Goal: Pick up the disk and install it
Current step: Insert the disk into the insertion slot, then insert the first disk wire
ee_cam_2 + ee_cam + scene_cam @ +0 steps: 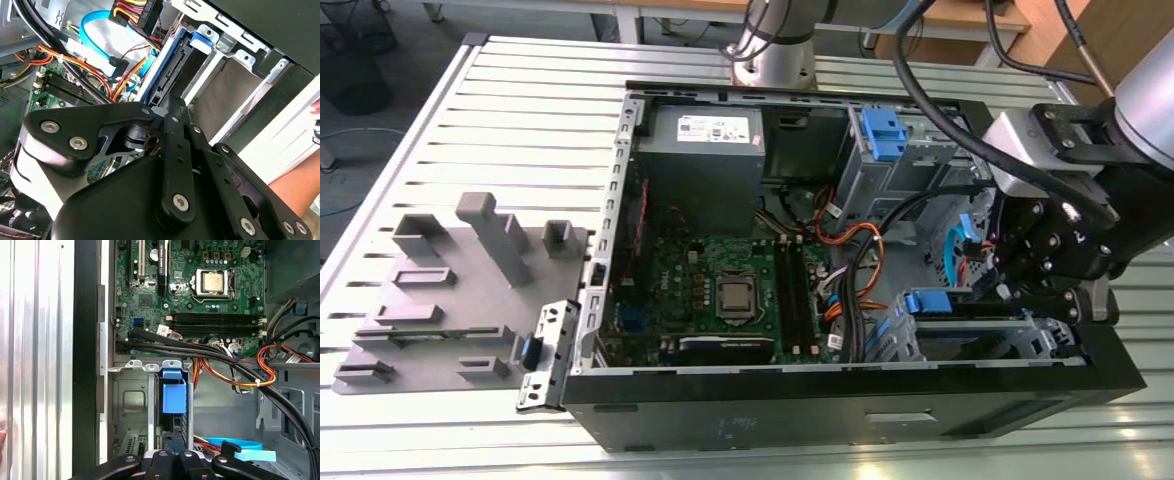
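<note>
The disk (174, 396) stands on edge in a metal drive bay (131, 401) at the front corner of the open computer case (854, 410), its blue bracket (202, 42) at the far end. In the exterior view the bracket (927, 300) sits low at the exterior view's right, just beside my gripper (1025, 295). In both wrist views my gripper (168, 108) (175, 456) sits at the near end of the disk, in line with it. Its black fingers (175, 150) are drawn close together on the disk's edge.
Bundled black and coloured cables (225, 360) and a blue flat cable (100, 35) run close by the bay. The motherboard (720, 290) lies on the case floor. A second blue-bracketed bay (881, 135) sits further back. A grey fixture (454, 290) rests on the slatted table. A person's hand (300, 192) is near the case.
</note>
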Motion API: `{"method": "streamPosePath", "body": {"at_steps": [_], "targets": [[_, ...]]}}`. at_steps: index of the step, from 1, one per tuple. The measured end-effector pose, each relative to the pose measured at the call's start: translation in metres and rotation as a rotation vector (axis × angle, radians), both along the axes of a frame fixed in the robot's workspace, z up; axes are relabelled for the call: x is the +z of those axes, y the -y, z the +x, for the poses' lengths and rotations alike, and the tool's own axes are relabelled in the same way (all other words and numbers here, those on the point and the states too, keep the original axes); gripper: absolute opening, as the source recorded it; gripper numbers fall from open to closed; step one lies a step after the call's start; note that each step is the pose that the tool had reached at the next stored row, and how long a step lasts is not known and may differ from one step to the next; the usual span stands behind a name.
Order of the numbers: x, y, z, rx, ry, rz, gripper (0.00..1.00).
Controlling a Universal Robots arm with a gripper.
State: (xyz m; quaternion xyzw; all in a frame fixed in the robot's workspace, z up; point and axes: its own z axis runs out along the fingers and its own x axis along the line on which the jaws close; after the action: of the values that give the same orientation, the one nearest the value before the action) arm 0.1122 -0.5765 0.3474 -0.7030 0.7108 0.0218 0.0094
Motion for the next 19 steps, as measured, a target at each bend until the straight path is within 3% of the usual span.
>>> {"method": "streamPosePath", "body": {"at_steps": [11,19], "targets": [[0.0015,0.0,0.0,0.0,0.0,-0.0002,0.11],[0.0015,-0.0052,0.0,0.0,0.0,0.0017,0.11]]}}
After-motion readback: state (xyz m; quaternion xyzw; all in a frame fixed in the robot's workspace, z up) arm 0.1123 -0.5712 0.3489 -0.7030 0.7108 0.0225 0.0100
